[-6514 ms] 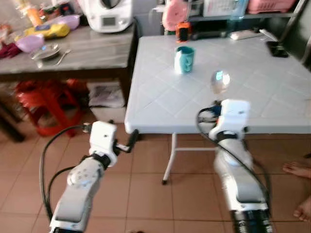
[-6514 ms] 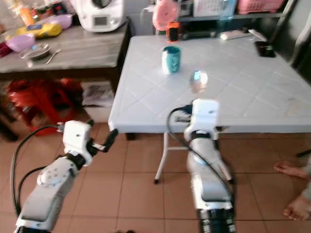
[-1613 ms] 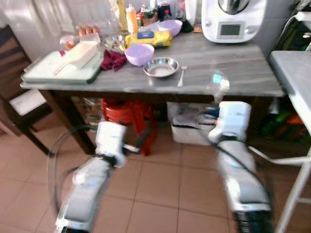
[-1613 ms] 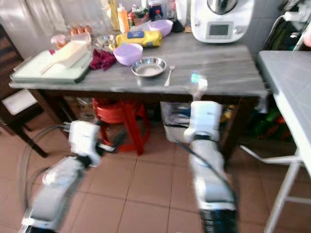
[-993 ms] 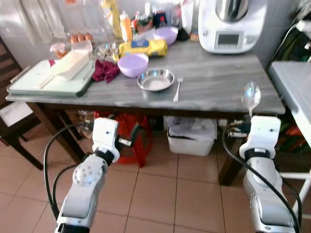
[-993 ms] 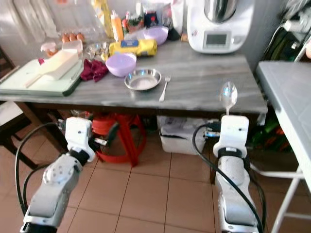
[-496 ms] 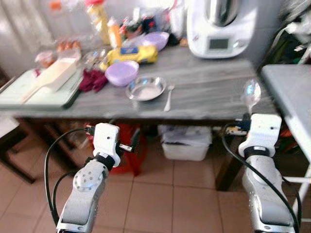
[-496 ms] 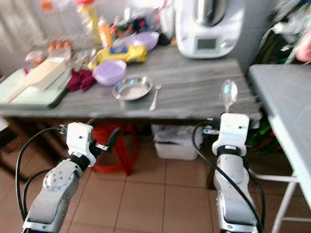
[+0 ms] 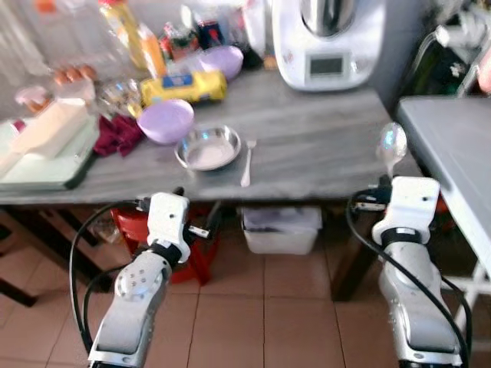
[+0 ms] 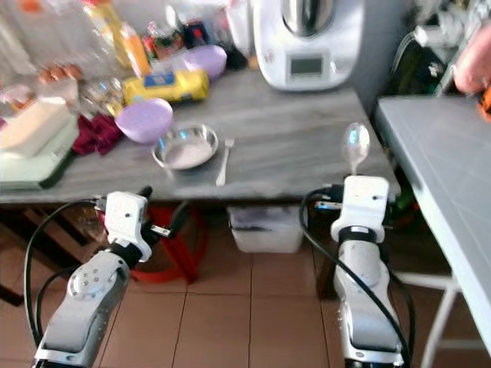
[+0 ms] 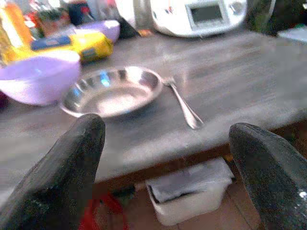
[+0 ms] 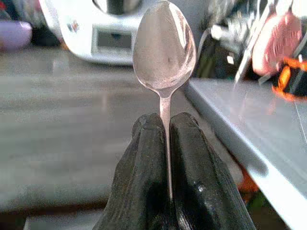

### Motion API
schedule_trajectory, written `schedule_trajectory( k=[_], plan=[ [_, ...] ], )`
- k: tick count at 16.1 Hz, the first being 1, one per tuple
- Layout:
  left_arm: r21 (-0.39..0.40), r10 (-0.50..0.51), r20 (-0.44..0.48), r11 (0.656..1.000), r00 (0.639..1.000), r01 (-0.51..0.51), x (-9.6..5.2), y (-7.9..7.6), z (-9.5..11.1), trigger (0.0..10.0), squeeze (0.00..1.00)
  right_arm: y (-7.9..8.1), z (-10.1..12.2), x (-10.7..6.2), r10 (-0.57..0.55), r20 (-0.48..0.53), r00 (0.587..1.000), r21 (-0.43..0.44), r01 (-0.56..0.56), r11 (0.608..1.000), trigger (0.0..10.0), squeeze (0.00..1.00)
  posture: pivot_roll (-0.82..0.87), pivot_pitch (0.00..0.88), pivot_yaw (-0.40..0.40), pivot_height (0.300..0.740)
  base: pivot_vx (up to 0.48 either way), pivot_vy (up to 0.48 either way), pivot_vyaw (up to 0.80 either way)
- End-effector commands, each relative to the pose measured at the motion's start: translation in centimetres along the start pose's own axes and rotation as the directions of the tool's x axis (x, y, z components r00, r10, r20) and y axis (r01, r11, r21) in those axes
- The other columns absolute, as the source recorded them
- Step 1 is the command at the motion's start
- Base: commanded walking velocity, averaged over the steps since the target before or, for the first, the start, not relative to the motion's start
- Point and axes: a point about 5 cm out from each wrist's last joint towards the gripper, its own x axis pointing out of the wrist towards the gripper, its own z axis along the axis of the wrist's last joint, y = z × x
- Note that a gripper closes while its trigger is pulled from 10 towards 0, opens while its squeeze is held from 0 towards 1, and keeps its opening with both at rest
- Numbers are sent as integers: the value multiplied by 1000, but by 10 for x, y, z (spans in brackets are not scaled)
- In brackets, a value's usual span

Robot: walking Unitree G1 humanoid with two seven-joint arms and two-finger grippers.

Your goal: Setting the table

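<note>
My right gripper (image 12: 165, 119) is shut on the thin handle of a metal spoon (image 12: 164, 45); the spoon (image 9: 391, 146) stands upright, bowl on top, in front of the grey counter's right end. My left gripper (image 11: 168, 139) is open and empty, held low before the counter's front edge. Past its fingertips (image 11: 72, 158) a shallow steel bowl (image 11: 112, 91) sits on the grey counter (image 9: 322, 146), with a fork (image 9: 247, 161) lying just to its right. A purple bowl (image 9: 167, 121) stands behind and left of the steel bowl (image 9: 207, 148).
A white kitchen appliance (image 9: 326, 38) stands at the counter's back, with a yellow packet (image 9: 184, 87), bottles and a green-edged tray (image 9: 38, 161) to the left. A red stool (image 9: 126, 222) and white bin (image 9: 280, 226) sit under the counter. The white table's corner (image 9: 453, 153) is at right.
The camera turned from the white table to the grey counter and has come closer to it. Both arms have moved; the spoon stays upright in the right gripper.
</note>
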Motion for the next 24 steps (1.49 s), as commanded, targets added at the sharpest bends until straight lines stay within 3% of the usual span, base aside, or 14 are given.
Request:
schedule_trajectory(
  k=[1,10,17,21,24],
  plan=[
    [11,17,-19,1000,1000,-17,-5,7,-3,10000,0,10,1,-1,30,1,1000,20,-30,999,10000,0,-64,95,80,740,289,0,0],
    [21,18,-26,1000,1000,-17,-5,10,-3,10000,0,17,0,0,64,-4,998,28,-64,998,10000,0,-54,92,80,740,285,0,0],
    [43,9,-43,999,999,-7,-11,18,-4,10000,0,25,-2,-1,82,-15,997,66,-81,995,10000,0,-39,89,88,740,0,0,0],
    [40,6,-38,999,999,-4,-13,21,-2,10000,0,35,-1,6,96,-38,995,185,-87,979,10000,0,-29,87,110,740,0,0,0],
    [44,-16,-52,999,999,18,-16,21,-2,10000,0,44,3,21,107,-47,993,257,-91,962,10000,0,-20,92,124,740,0,0,0]
  ],
)
